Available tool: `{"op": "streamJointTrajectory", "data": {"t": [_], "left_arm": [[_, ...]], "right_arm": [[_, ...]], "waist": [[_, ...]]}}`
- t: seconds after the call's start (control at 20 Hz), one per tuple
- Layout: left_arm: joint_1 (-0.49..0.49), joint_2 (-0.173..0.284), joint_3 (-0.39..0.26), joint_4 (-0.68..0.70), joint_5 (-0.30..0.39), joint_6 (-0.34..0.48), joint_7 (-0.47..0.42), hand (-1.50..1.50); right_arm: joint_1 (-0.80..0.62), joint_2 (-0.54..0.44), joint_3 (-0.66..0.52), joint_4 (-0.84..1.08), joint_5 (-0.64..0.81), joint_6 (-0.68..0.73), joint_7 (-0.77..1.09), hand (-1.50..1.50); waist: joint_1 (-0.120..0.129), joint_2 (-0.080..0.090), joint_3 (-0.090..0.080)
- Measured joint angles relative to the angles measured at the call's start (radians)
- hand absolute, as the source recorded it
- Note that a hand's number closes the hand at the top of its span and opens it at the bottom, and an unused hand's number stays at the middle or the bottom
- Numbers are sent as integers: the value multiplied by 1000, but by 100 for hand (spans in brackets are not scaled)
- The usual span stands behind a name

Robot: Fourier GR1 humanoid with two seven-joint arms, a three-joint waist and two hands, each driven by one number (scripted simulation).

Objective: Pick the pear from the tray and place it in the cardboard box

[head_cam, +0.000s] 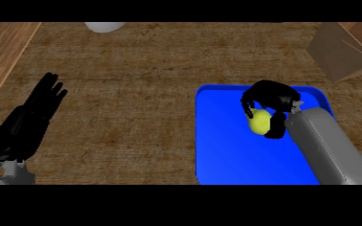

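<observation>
Where the tray [233, 158] nears the counter's right edge, right hand [272, 100] curls round the pear [259, 123], near the tray's far rim. Box [339, 52] sits beyond, far right corner. Left hand [35, 115] rests open at left edge; bare counter between.

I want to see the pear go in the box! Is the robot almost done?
Not yet. The right hand has reached the blue tray and curls round the yellow pear, which is still over the tray. Carrying it to the cardboard box at the far right is left. The left hand rests open.
</observation>
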Motion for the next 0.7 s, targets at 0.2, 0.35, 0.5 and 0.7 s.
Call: {"op": "streamJointTrajectory", "data": {"t": [0.2,0.35,0.5,0.7], "left_arm": [[-1,-5,-7,-5,-3,1,0,0],[-10,-8,-19,0,-8,-3,-1,0],[-28,-3,-17,4,-1,-7,9,0],[-36,-3,-17,23,-2,-13,2,0]], "right_arm": [[-69,15,-172,106,4,-53,279,150],[-138,48,-265,184,17,-114,478,150],[-226,74,-316,273,48,-198,622,150],[-348,72,-352,378,87,-305,711,150]], "waist": [[10,9,0],[22,13,0],[34,14,0],[34,13,1]]}}
